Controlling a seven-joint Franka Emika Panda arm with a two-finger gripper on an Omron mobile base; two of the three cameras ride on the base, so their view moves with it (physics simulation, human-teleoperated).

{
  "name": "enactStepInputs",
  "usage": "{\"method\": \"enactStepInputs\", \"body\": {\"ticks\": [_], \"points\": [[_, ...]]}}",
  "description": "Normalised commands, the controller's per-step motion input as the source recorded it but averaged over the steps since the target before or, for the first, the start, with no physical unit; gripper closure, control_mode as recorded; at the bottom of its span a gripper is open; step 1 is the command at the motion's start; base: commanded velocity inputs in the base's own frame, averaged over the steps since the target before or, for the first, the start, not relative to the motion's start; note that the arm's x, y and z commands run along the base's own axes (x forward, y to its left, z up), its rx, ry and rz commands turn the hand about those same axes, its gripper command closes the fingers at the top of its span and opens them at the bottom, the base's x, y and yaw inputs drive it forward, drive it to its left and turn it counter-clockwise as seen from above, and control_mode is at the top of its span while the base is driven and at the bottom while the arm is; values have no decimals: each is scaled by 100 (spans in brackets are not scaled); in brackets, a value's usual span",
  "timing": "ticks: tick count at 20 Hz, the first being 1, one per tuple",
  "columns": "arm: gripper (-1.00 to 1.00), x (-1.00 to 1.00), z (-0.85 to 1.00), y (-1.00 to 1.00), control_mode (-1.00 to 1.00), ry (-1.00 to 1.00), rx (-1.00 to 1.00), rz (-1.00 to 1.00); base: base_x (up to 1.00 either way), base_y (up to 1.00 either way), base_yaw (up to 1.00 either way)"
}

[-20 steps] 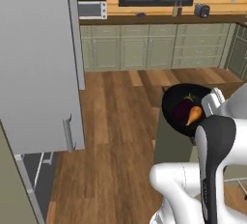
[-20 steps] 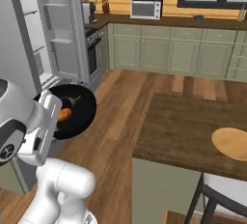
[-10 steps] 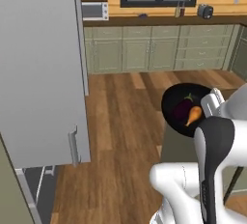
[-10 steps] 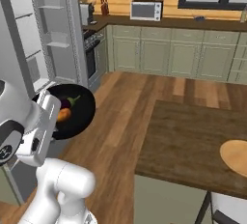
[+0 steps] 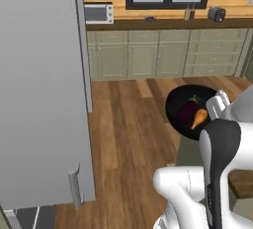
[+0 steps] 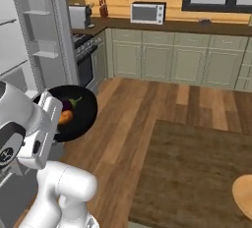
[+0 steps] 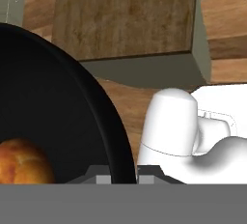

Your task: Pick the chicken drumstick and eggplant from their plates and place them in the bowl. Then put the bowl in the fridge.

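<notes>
gripper (image 7: 120, 172) clamped on bowl (image 5: 185, 105) rim, drumstick (image 5: 199, 118) and eggplant (image 5: 187, 110) inside; fridge (image 6: 34, 50) interior lies to the arm's left, door (image 5: 42, 95) swung open.

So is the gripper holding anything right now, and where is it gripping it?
Yes, the gripper is shut on the rim of the round glossy black bowl, which carries the dark purple eggplant and the orange-brown chicken drumstick.

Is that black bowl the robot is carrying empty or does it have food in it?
It has food in it: the eggplant and the chicken drumstick lie side by side inside the black bowl.
</notes>
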Motion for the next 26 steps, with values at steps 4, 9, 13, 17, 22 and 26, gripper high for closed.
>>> {"method": "enactStepInputs", "body": {"ticks": [4,9,13,17,22,26], "points": [[100,0,0,0,100,0,0,0,100,0,3],[100,0,0,0,100,0,0,0,76,0,11],[100,0,0,0,100,0,0,0,91,-4,20],[100,0,0,0,100,0,0,0,99,-13,20],[100,0,0,0,100,0,0,0,100,-14,14],[100,0,0,0,100,0,0,0,88,-37,18]]}}
